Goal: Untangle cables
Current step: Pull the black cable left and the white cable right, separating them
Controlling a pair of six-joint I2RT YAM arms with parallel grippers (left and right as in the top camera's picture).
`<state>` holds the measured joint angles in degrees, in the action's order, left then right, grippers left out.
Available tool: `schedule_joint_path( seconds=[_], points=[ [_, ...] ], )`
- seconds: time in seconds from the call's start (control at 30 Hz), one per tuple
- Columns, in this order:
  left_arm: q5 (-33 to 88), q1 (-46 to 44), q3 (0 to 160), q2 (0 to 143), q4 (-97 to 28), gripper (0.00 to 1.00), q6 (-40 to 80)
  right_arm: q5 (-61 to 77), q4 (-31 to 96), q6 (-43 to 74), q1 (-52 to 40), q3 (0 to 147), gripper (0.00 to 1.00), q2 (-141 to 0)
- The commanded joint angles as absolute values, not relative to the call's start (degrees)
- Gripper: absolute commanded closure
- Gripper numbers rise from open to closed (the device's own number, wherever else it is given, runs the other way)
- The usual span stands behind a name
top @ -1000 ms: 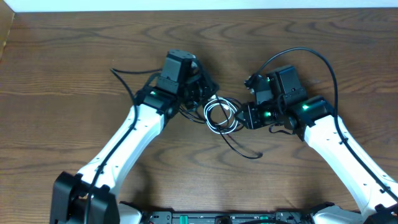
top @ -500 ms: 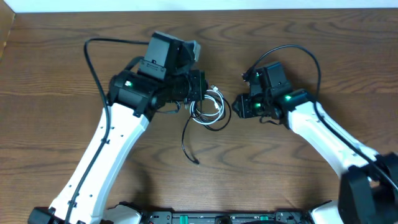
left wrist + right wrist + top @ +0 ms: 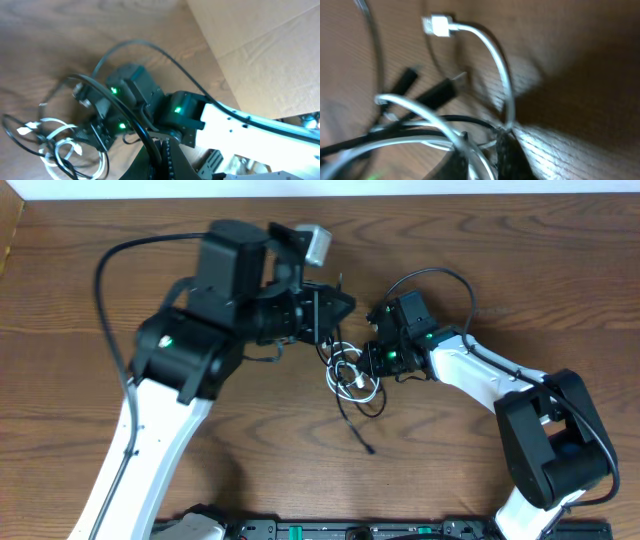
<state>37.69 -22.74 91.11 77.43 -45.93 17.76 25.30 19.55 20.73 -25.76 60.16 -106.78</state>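
Observation:
The cables (image 3: pixel 350 375) lie as a small tangle of white loops and thin black cords on the wooden table. One black tail (image 3: pixel 358 430) trails toward the front. My left gripper (image 3: pixel 335 305) is raised above the tangle. In the left wrist view its fingers (image 3: pixel 161 162) are shut on a black cord (image 3: pixel 120 107), with the white loops (image 3: pixel 60 150) below left. My right gripper (image 3: pixel 372 360) sits low at the right side of the tangle. Its fingers (image 3: pixel 482 152) close around a white cable (image 3: pixel 445 127). A white plug (image 3: pixel 437 25) and black plugs (image 3: pixel 440 92) lie beyond.
The thick black arm wire (image 3: pixel 110 270) arcs over the left of the table. Another arm wire (image 3: pixel 440 275) loops above the right wrist. A cardboard box (image 3: pixel 260 55) shows in the left wrist view. The table's far edge (image 3: pixel 400 196) meets a white wall.
My left arm has risen, pulling a black cord up. The tangle has shifted right and forward. My right gripper has moved left onto the tangle.

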Motion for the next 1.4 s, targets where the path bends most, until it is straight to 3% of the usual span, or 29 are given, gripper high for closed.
schedule_joint_path(
  seconds=[0.0, 0.17, 0.53, 0.93, 1.37],
  points=[
    [37.1, -16.4, 92.6, 73.0, -46.0, 0.93, 15.2, 18.0, 24.2, 21.0, -25.9, 60.1, 0.99, -107.7],
    [36.9, -2.3, 92.6, 71.5, -48.8, 0.92, 15.2, 7.9, 31.6, 21.0, -22.9, 60.1, 0.99, -107.6],
    [36.8, 18.7, 92.6, 74.3, -50.9, 0.93, 15.1, 3.7, 38.9, 19.4, -9.3, 60.1, 0.99, -107.0],
    [30.8, 29.8, 92.5, 77.6, -50.3, 0.93, 15.3, 3.3, 44.0, 17.0, 12.6, 60.1, 0.99, -96.1],
    [30.4, 30.5, 91.5, 78.9, -51.7, 0.93, 15.6, 3.4, 46.6, 18.4, 36.1, 60.1, 0.99, -88.2]
  ],
)
